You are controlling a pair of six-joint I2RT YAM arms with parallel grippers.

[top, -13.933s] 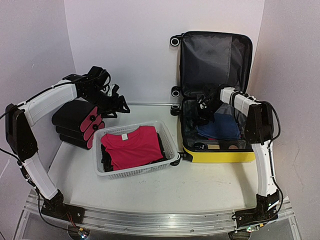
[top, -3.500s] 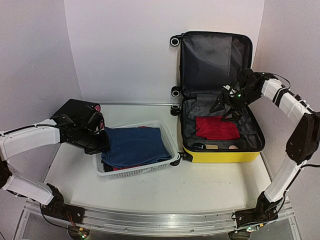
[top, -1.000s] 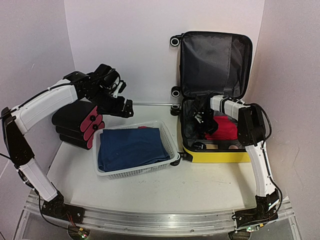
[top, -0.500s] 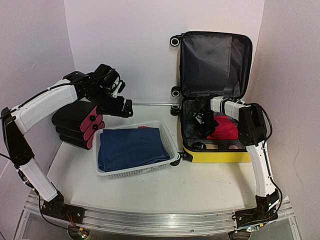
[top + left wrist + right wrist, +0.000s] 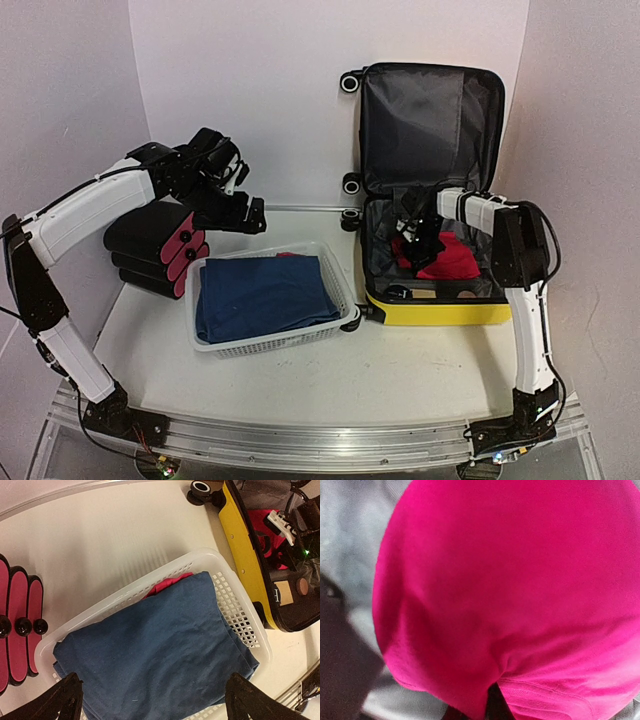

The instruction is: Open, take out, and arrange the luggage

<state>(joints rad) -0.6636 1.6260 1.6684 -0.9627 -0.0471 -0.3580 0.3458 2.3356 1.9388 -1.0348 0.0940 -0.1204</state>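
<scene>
1 yellow hard-shell suitcase lies open at the right rear of the table: base flat, lid upright, dark grey lining, black wheels on its left side. In the base lies a pink-red garment, its left edge pinched in the narrow-set right gripper. Just left stands a white mesh basket holding a folded blue garment. The left gripper hangs above it, jaws wide, empty.
</scene>
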